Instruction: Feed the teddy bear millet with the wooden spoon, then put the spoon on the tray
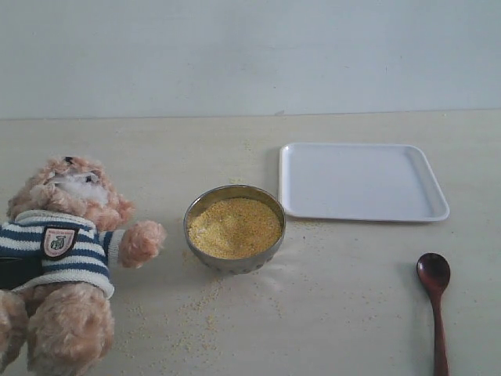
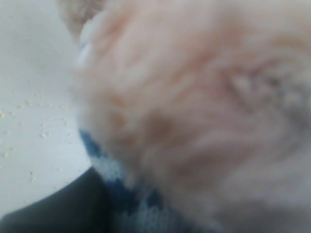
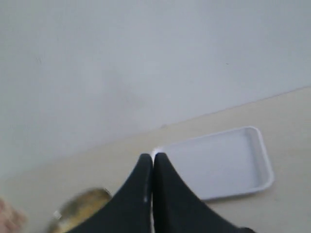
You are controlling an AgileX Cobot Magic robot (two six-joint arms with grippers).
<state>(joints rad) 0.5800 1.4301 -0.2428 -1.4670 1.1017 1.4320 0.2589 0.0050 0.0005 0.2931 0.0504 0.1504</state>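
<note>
The wooden spoon (image 1: 437,313) lies flat on the counter (image 1: 344,313) at the near right, bowl end pointing away, well apart from both the steel bowl (image 1: 235,265) and the white tray (image 1: 364,182). No claw is on it, so the pickup has yet to happen.

The millet (image 1: 234,227) fills the steel bowl at the centre, and loose grains (image 1: 196,313) are scattered on the counter near it. The teddy bear (image 1: 66,258) lies at the left, one paw reaching towards the bowl.

The right claw (image 3: 153,159) has its fingers pressed together on nothing and is raised above the counter, looking towards the tray.

The left claw (image 2: 53,211) shows only as a dark shape close against the bear's fur and striped shirt. I cannot tell whether it is apart or clamped on the bear.

By my judgement everything is left to do: grasp the spoon, scoop, bring it to the bear's mouth, then set it on the tray at the far right.
</note>
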